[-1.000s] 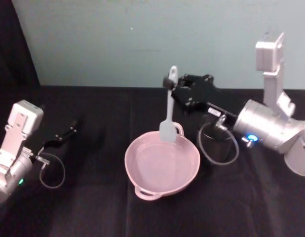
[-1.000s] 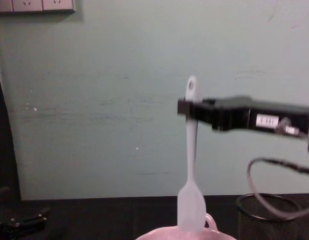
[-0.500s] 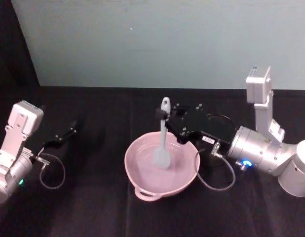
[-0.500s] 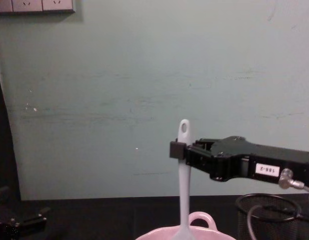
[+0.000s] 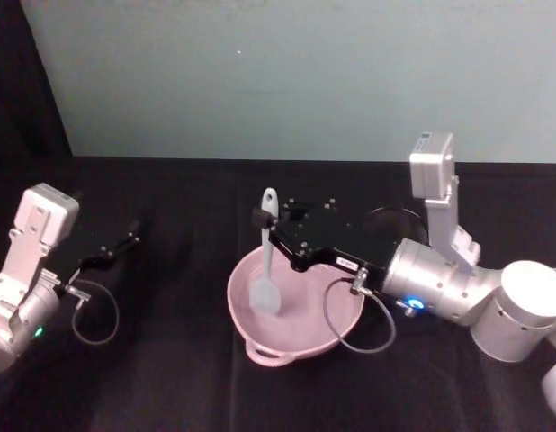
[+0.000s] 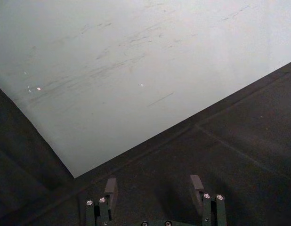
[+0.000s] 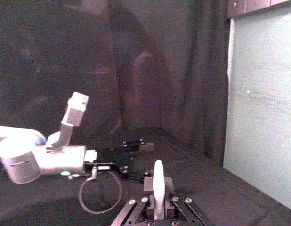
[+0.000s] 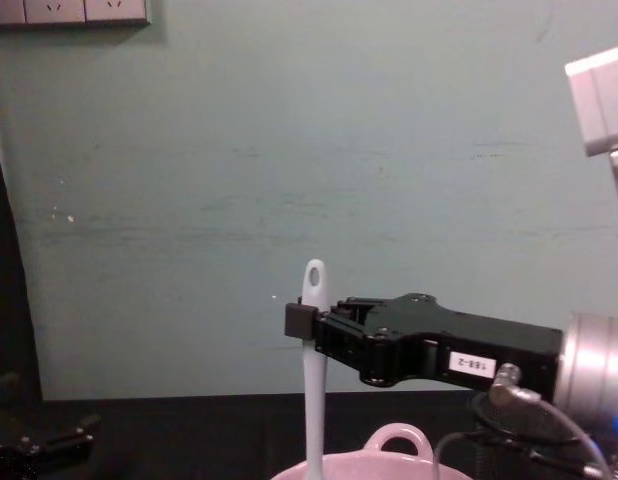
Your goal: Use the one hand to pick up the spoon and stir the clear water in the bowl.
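- Right gripper (image 5: 260, 219) reaches in from the right above the bowl, its fingers pinching the spoon's handle just under the oval hole at the tip.
- Nearest the robot sits the bowl (image 5: 296, 331), pale pink, on the black cloth (image 5: 170, 378), with one loop handle on its near rim and another on the far rim.
- Inside it hangs the spoon (image 5: 266, 256), close to upright, its flat head low over the left part of the bowl. The head probably sits in the water, though the water is too clear to be sure.
- By its look the spoon is light, thin, smooth plastic. A pinch this high leaves a long lever below, so I judge it could swivel or slip between the fingers if the head drags on the bowl's wall. A hold lower on the handle would be steadier, but this one keeps the fingers dry.
- The bowl also looks light and may slide on the cloth, so gentle circles clear of the wall seem wise.
- Farther off to the left, the left gripper (image 5: 121, 243) rests parked and empty with its fingers spread, well apart from the bowl.
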Tool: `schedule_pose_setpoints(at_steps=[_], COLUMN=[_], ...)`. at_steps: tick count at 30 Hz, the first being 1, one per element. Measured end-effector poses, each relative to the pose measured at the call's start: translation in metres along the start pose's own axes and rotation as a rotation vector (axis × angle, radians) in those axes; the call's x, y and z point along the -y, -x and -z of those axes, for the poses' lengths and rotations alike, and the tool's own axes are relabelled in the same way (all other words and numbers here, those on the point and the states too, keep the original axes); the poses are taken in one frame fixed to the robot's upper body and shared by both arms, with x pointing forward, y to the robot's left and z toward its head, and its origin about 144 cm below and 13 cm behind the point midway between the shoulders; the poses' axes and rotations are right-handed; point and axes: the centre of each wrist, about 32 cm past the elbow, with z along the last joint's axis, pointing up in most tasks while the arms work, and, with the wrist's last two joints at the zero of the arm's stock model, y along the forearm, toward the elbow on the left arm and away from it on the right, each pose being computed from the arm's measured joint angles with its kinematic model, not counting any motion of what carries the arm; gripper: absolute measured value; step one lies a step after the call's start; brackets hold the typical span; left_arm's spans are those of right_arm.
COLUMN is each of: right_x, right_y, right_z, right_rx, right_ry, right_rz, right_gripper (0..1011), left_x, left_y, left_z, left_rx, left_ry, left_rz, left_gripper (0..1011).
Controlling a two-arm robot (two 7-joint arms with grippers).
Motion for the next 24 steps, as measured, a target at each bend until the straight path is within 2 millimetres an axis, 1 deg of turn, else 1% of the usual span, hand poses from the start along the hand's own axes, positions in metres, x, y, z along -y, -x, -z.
schedule_pose_setpoints(at_steps=[8,13,19,24], right_x=[-0.013,-0.015,-0.009,0.003], right_y=[-0.003,-0.004,-0.005,-0.005], right_z=[0.007,0.007,0.004,0.001], right_rx=[0.043,0.078,0.110,0.126], right_ry=[-0.014,-0.003,0.007,0.015], right_rz=[0.073,0.131,0.178,0.204], right_gripper=[116,116,116,116], left_x=[0.000,0.000,0.000,0.000], left_y=[0.000,0.000,0.000,0.000], left_z=[0.000,0.000,0.000,0.000], left_rx=[0.000,0.000,0.000,0.000], left_ry=[0.000,0.000,0.000,0.000], left_rz=[0.000,0.000,0.000,0.000], left_gripper=[1005,1005,1005,1005])
